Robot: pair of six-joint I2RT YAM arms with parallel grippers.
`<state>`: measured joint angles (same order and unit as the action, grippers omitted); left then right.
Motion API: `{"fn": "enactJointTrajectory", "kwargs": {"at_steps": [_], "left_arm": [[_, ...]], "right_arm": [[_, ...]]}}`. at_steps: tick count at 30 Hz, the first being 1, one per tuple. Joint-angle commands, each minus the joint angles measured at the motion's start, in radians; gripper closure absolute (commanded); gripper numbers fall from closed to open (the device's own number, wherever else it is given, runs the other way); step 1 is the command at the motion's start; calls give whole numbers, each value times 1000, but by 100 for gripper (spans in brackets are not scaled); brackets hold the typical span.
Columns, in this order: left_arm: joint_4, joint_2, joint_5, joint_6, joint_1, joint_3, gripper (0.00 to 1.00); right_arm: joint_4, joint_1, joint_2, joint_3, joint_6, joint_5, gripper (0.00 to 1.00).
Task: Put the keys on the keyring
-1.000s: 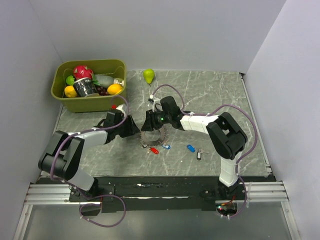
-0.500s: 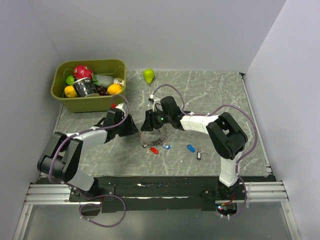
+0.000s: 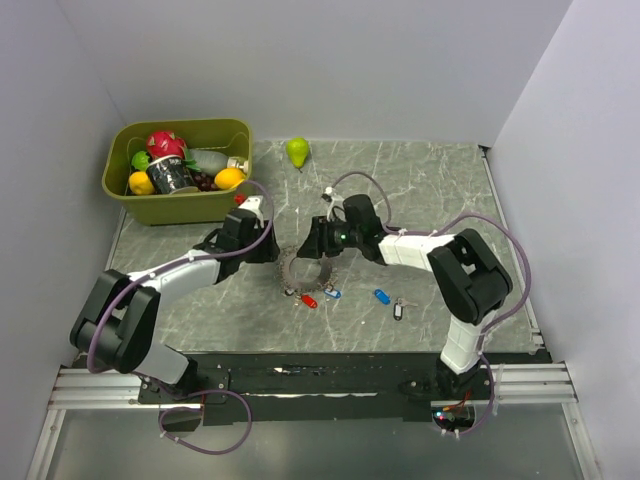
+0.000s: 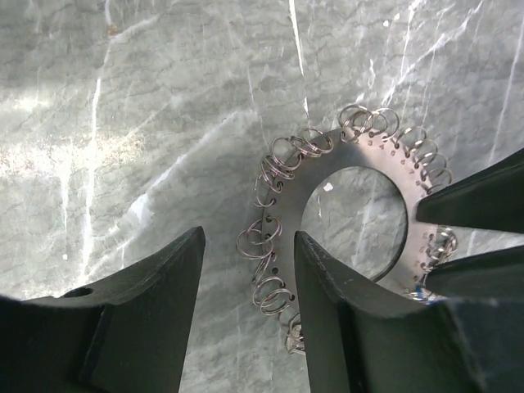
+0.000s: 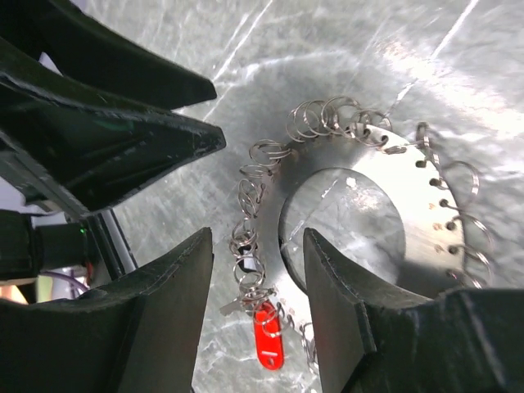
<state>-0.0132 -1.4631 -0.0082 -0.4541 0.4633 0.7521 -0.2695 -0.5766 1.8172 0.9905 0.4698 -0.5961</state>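
1. Since 1 s ago, left claw (image 4: 248,246) came nearer & right claw (image 5: 259,241) shifted right; both half-wide, each astride ring (image 4: 360,151) rim, holding nothing.
2. Ring lay flat on desk (image 4: 123,123); loose keys (image 3: 381,296) nearby, not yet threaded.

- Keyring (image 4: 360,151): silver-grey metal, fringed with shiny wire loops.
- Table (image 4: 123,123): grey marble pattern, white veins.
- One red key tag (image 5: 268,338), two blue key tags (image 3: 381,296).
- Bin (image 3: 175,207): olive green.
- Pear (image 3: 297,150): yellow-green.

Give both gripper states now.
Left gripper: open over the keyring rim, holding nothing.
Right gripper: open over the same rim, holding nothing.
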Motion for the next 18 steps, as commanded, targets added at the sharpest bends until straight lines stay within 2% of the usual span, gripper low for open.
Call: {"fn": "enactJointTrajectory", "kwargs": {"at_steps": [1,13,18], "left_arm": [[-10,-6,-39,70,35,30,46],[5,-92,-93,137,94,78,51],[10,-131,-122,146,112,96,57]], "right_arm": [[-51,20,-93,-29,10,-18,44],[10,40,-179,-61,-22,9,44],[38,40,-188,-64,-43,32,45]]}}
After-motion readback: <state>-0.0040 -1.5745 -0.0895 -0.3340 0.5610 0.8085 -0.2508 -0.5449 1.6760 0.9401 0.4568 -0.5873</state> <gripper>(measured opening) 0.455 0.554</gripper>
